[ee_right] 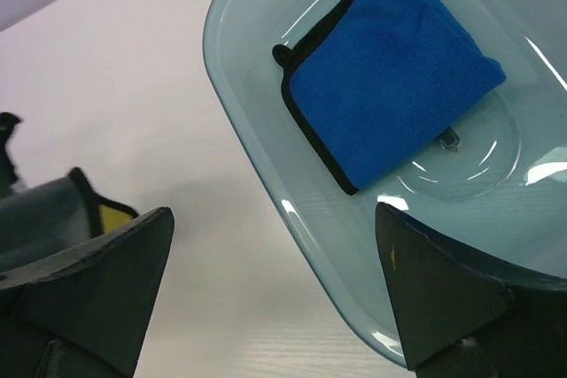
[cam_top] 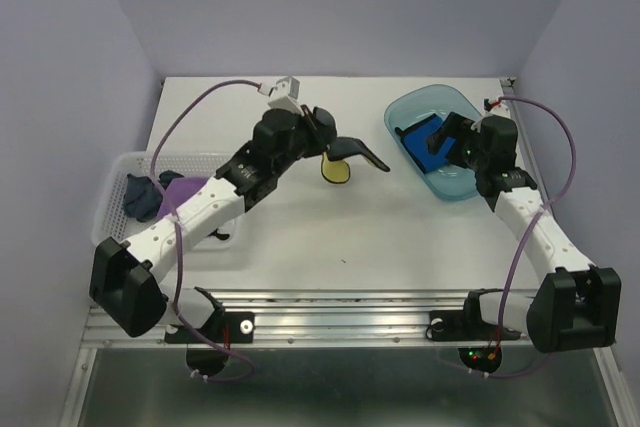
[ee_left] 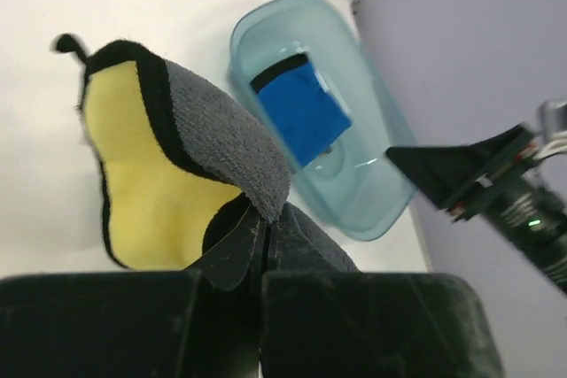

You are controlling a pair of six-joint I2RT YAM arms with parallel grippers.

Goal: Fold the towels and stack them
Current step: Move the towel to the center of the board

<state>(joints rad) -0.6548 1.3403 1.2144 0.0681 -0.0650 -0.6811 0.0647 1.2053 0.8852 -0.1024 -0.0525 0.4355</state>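
Left wrist view only: the yellow-and-grey soft towel with black edging (ee_left: 142, 174) has its grey face folded over the yellow one. A corner is pinched where the fingers of the left gripper (ee_left: 266, 241) meet, with no gap between them.
Top view only: a white mesh plastic basket (cam_top: 120, 162) sits at the left edge of the white table (cam_top: 330, 237). It holds a dark navy cloth (cam_top: 140, 194) and a purple cloth (cam_top: 183, 187), which touch each other. Neither wrist view shows these.
Right wrist view only: the bright blue folded towel with black edging (ee_right: 390, 86) lies flat inside the translucent teal plastic tray (ee_right: 257, 165), with a small loop at one corner.
Right gripper (ee_right: 275, 212): fingers spread wide with nothing between them, hovering over the tray's rim.
Blue towel vs right gripper: ahead of the fingertips, apart and untouched.
Yellow-and-grey towel, location: hanging from the left gripper between basket and tray, nearer the tray. Cannot tell whether its lower edge touches the table.
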